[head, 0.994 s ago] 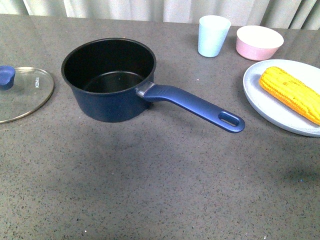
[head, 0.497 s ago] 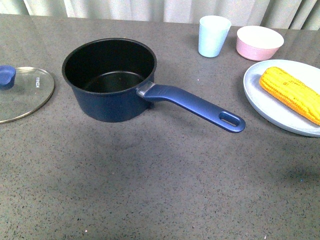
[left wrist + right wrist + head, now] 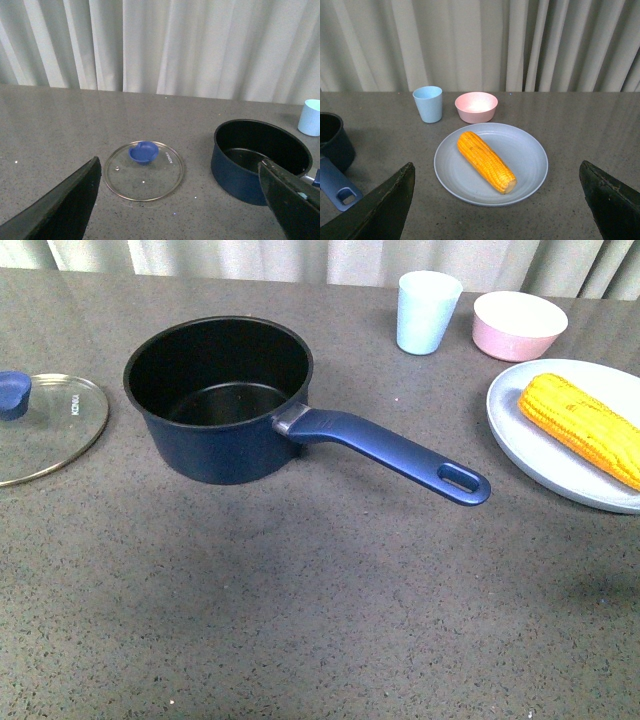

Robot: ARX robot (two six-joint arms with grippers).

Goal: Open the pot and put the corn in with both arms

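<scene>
Though aloft, left tool [image 3: 178, 161], right tool [image 3: 496, 165] agape.

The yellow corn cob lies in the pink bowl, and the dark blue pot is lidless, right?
No: the yellow corn cob lies on the pale blue round plate, as the right wrist view shows. The dark blue pot is lidless.

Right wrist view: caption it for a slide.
Open right gripper hovers before a yellow-orange corn cob on a round pale-blue plate.
</scene>
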